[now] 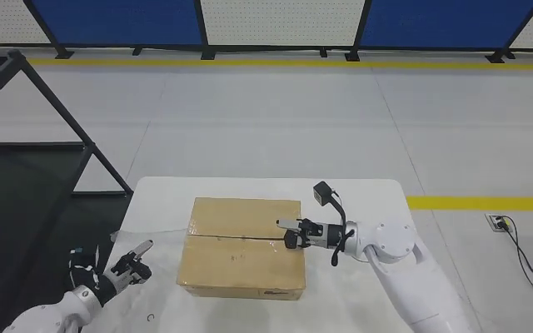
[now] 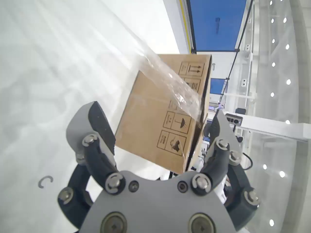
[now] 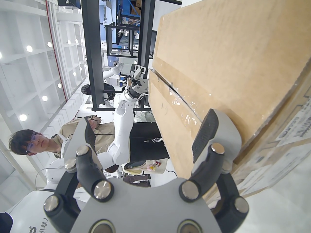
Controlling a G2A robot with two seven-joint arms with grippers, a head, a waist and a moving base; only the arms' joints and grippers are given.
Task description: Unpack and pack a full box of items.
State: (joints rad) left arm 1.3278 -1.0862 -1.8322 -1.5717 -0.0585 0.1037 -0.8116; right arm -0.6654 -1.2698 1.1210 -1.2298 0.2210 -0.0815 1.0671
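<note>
The right gripper (image 1: 288, 232) stands with its jaws wide apart and nothing between them. Its ribbed black rubber pads (image 3: 204, 132) are set in grey metal fingers. One pad sits right at the centre seam of the cardboard box (image 1: 241, 247), at the box's right edge, though I can't tell whether it touches. The left gripper (image 1: 138, 259), at the lower left of the top view and well apart from the box, is likewise spread open and empty.

The box is plain brown board with its flaps closed, and it lies in the middle of the white table (image 1: 350, 187). Glossy clear tape (image 3: 187, 112) runs along the seam, which shows as a thin dark line. Black handling pictograms (image 2: 178, 122) are printed on one side: arrows, an umbrella, a broken glass. A white barcode label (image 3: 294, 129) on the end face is too small to read. A crinkled clear film strip (image 2: 170, 76) crosses the box's side. A small C-shaped metal ring (image 2: 45, 181) lies on the table near the left gripper.
</note>
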